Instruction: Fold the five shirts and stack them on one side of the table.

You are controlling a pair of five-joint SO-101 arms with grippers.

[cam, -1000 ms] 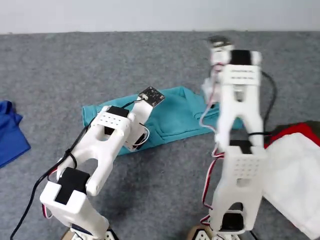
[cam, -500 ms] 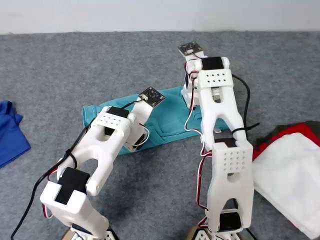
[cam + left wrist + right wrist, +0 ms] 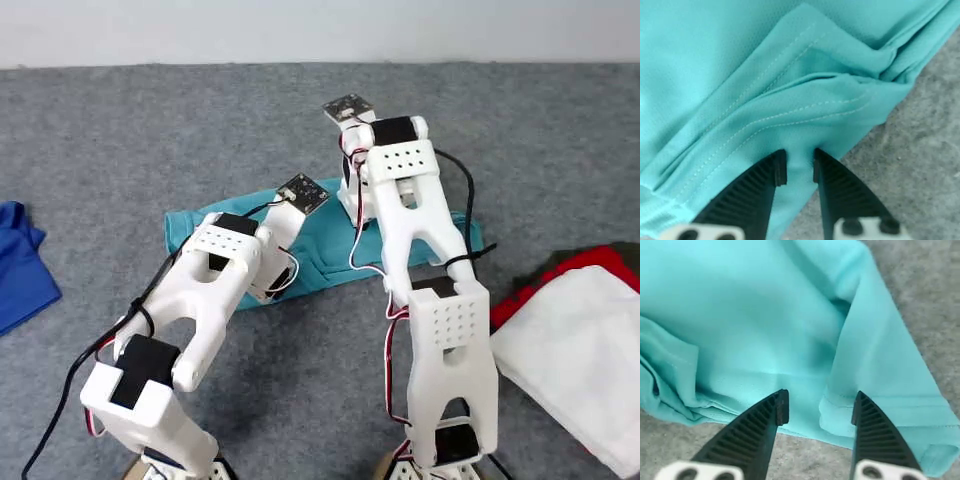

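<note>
**Position.** The teal lightweight knit shirt (image 3: 330, 240) is lying partly folded near the middle of the grey felt-covered table (image 3: 150, 130), beneath both arms.

**Tools.** The left tool (image 3: 795, 170) is sitting at the shirt's near hem, with its fingers narrowed but still apart over flat cloth, and I judge it to be gripping nothing. The right tool (image 3: 817, 412) is hanging partly open above the hem at the other end, gripping nothing.

**Handling (judgement).** The cloth is behaving as light, thin and limp. A single layer is likely to slip or bunch, so the doubled, stitched hem is offering the surer hold.

**Views.**
- **High view:** it is supplying the layout, with a blue garment (image 3: 20, 265) at one table edge and a white cloth (image 3: 580, 350) over a red one (image 3: 570, 268) at the other.
- **Wrist views:** they are supplying the stitch lines and layered folds, which the arms are covering from above.
</note>
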